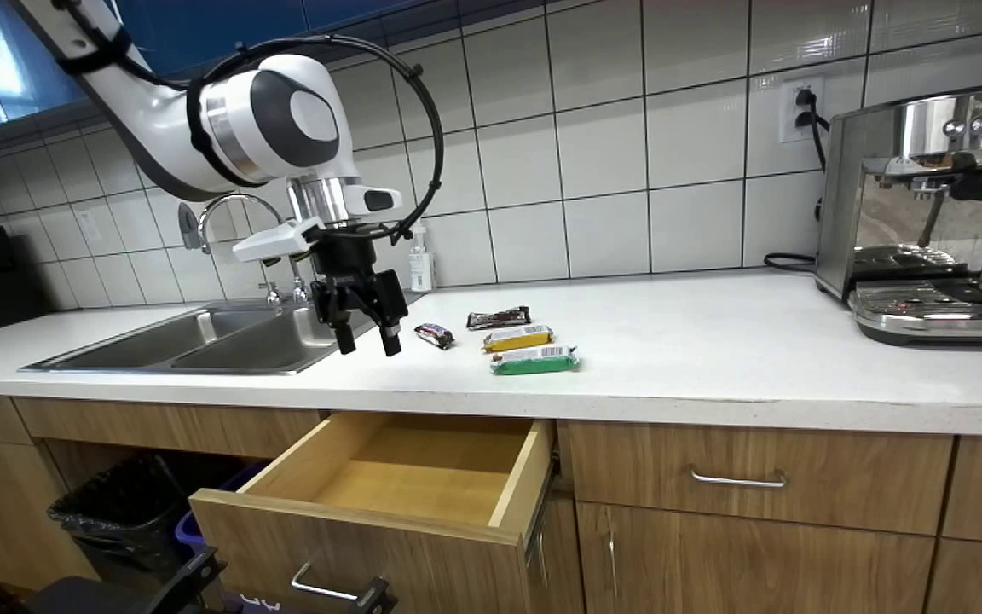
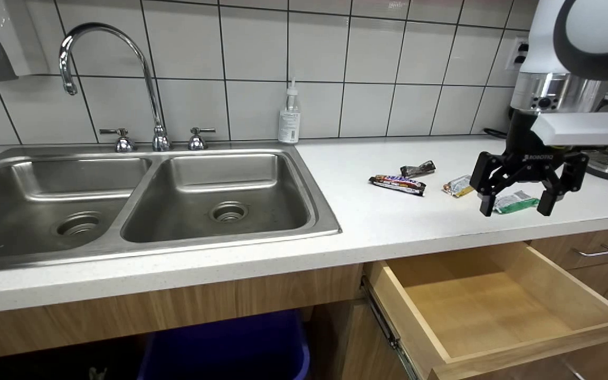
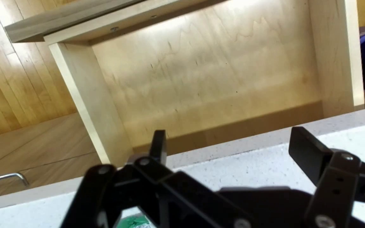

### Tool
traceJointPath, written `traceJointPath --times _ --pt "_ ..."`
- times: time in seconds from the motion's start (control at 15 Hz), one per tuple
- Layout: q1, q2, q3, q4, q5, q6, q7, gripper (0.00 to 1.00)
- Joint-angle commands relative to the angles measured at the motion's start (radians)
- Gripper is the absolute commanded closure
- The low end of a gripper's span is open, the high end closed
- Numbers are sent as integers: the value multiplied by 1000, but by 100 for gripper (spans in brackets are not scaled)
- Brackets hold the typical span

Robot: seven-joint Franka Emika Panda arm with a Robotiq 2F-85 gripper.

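Observation:
My gripper (image 1: 369, 343) hangs in the air above the front part of the countertop, fingers pointing down. It is open, with nothing between its fingers, as the wrist view (image 3: 228, 139) also shows. Below and in front of it, a drawer (image 3: 217, 69) is pulled out, its bare wooden bottom showing. Several wrapped bars lie on the counter beside the gripper: a green and white one (image 1: 535, 362), a yellow one (image 1: 518, 338), a dark brown one (image 1: 499, 318) and a smaller brown, blue and white one (image 2: 398, 184). In the wrist view a corner of green wrapper (image 3: 133, 222) shows behind a finger.
A double steel sink (image 2: 325, 211) with a tall faucet (image 2: 159, 105) is set into the counter. A clear bottle (image 2: 290, 124) stands by the tiled wall. An espresso machine (image 1: 840, 196) stands at one end. Below are a black-lined bin (image 1: 129, 512) and a blue bin (image 2: 225, 348).

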Motion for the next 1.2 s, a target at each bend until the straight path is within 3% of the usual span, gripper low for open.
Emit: traceJointPath --times 0.0,1.13 --pt "-32 48 23 89 -16 -58 -40 0" --pt "-34 288 12 438 -28 -203 -244 0"
